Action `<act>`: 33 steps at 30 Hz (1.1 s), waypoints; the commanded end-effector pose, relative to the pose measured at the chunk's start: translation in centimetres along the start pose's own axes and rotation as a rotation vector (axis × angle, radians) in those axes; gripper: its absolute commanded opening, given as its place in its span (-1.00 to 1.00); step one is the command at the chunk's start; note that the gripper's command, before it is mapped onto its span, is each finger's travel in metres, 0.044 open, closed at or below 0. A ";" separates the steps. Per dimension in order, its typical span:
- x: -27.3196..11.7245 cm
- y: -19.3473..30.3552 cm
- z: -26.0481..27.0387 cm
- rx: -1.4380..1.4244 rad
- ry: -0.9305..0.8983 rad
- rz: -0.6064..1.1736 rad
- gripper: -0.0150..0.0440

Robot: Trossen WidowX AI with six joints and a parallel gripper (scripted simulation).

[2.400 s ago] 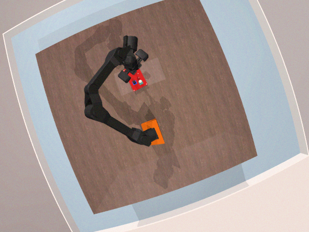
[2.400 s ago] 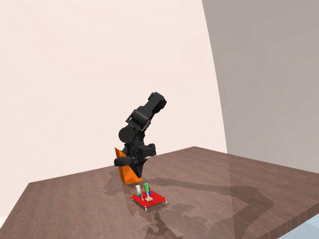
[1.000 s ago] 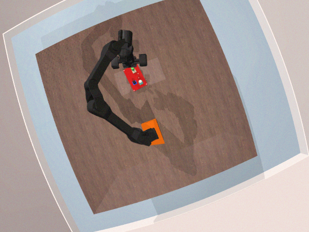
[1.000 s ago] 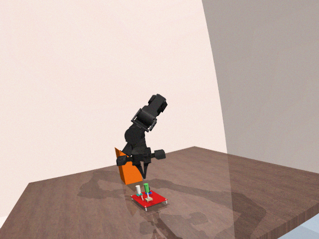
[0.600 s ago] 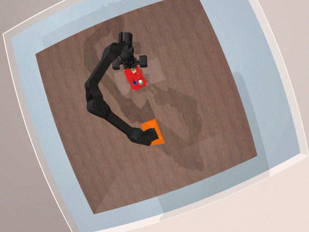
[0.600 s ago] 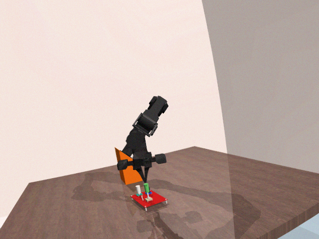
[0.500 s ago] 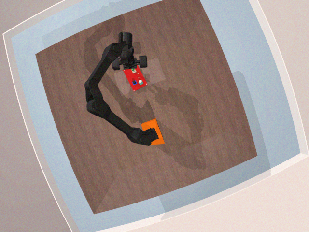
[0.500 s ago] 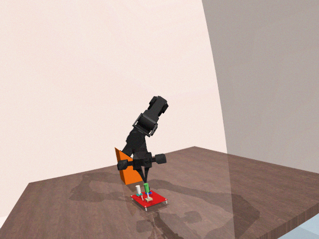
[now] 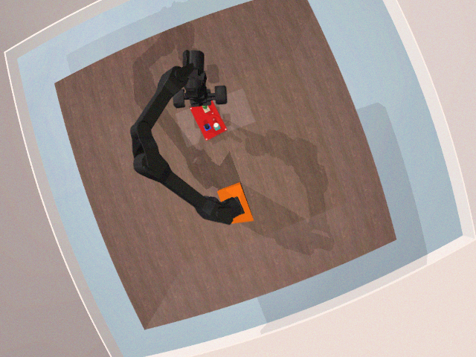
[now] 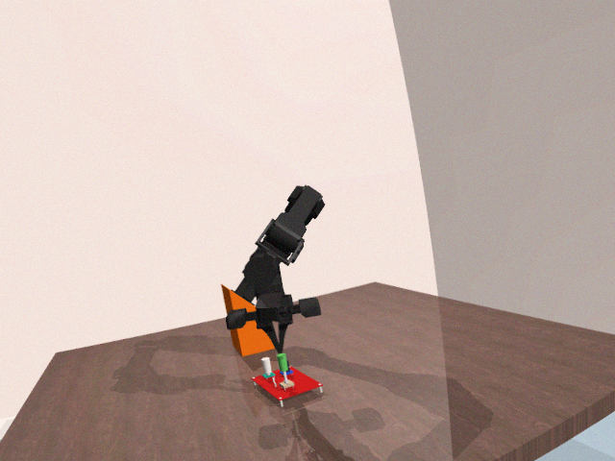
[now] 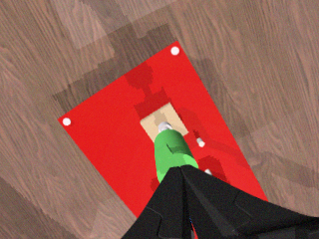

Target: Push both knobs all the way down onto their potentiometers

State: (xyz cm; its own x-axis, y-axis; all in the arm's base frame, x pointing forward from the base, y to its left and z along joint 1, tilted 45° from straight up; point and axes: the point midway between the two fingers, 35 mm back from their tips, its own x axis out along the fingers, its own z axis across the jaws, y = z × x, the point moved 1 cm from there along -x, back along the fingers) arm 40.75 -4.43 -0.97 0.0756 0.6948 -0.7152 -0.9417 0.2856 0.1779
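The red circuit board (image 9: 200, 120) (image 10: 304, 381) (image 11: 107, 136) stands on short legs. A green knob (image 10: 282, 362) (image 11: 171, 144) stands high over its beige potentiometer (image 10: 286, 384) (image 11: 178, 122), with bare shaft showing between them. A white knob (image 9: 216, 124) (image 10: 266, 365) stands over the teal potentiometer (image 10: 268, 376); its bottom looks close to it. A dark knob (image 9: 207, 126) is on the blue potentiometer (image 10: 284, 373), partly hidden behind the green knob in the exterior view. My gripper (image 10: 281, 351) (image 11: 181, 175) is shut and empty, pointing down, its tips at the green knob's top; contact is not clear.
The orange wedge-shaped block (image 9: 246, 209) (image 10: 251, 339) stands at the arm's base, beyond the board in the exterior view. Two small pale parts (image 11: 200, 142) (image 11: 208, 172) stand on the board beside the green knob.
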 end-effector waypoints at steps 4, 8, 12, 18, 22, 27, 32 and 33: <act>0.3 0.0 0.0 0.005 -0.005 0.002 -0.49; 0.4 0.0 0.1 0.005 -0.005 0.002 -0.49; 0.5 0.0 0.1 0.005 -0.005 0.002 -0.49; 0.5 0.0 0.1 0.005 -0.005 0.002 -0.49; 0.4 0.0 0.1 0.005 -0.005 0.002 -0.49; 0.4 0.0 0.1 0.005 -0.005 0.002 -0.49; 0.5 0.0 0.1 0.005 -0.005 0.002 -0.49; 0.5 0.0 0.1 0.005 -0.005 0.002 -0.49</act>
State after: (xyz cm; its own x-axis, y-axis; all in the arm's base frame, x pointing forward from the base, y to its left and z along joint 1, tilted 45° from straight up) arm 40.76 -4.17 -1.26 0.0759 0.6955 -0.7145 -0.9412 0.2866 0.1790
